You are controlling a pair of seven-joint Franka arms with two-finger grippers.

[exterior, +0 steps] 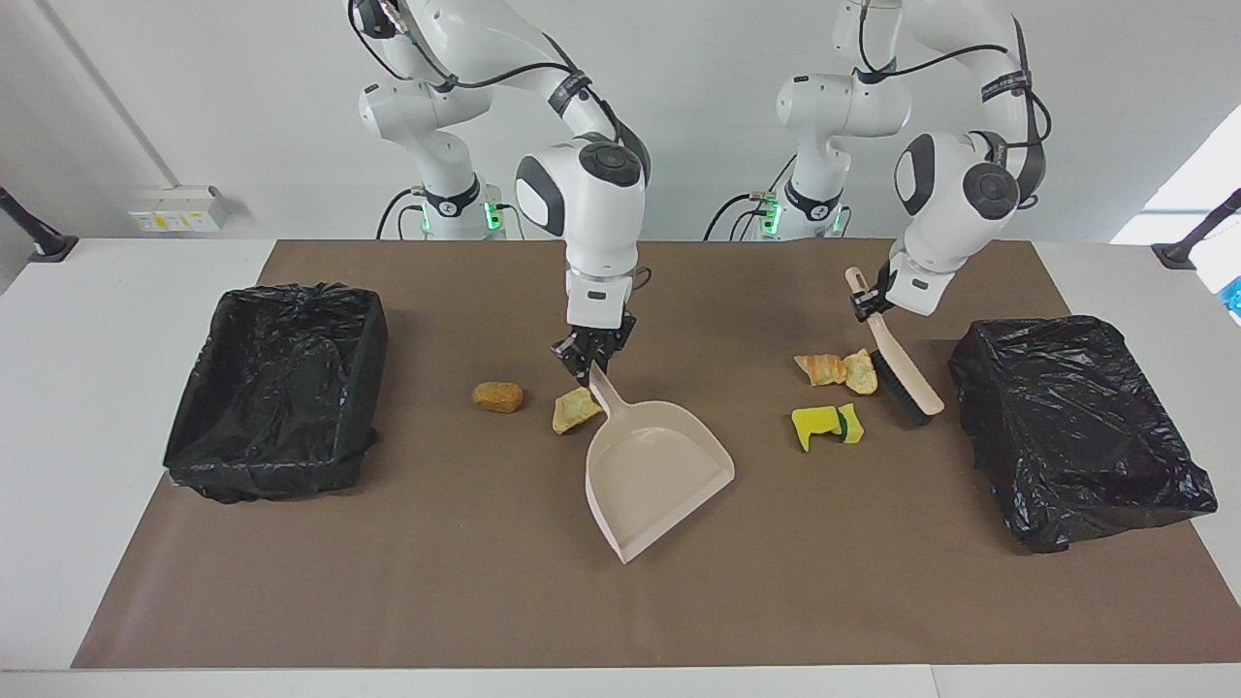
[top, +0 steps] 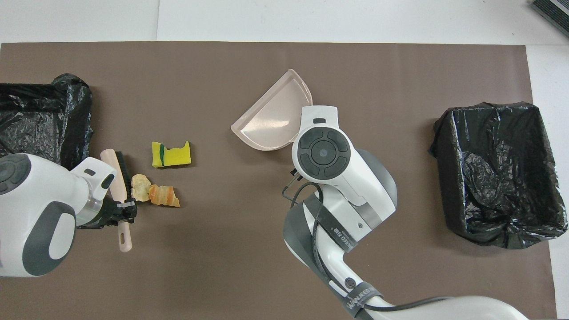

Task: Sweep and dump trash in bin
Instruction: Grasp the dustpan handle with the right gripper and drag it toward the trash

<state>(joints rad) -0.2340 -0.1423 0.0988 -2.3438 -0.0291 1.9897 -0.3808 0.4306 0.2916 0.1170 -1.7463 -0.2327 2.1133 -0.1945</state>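
Two black-lined bins (exterior: 276,388) (exterior: 1076,427) stand at either end of the brown mat (exterior: 485,582), with one dustpan (exterior: 654,465) and one hand brush (exterior: 902,373) between them. Five scraps of trash show: two by the dustpan (exterior: 498,396) (exterior: 574,410), three by the brush (exterior: 822,368) (exterior: 861,371) (exterior: 826,425); the right arm may hide more.

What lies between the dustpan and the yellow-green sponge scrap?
Nothing: in both views the brown mat is bare between the dustpan and the yellow-green sponge scrap.
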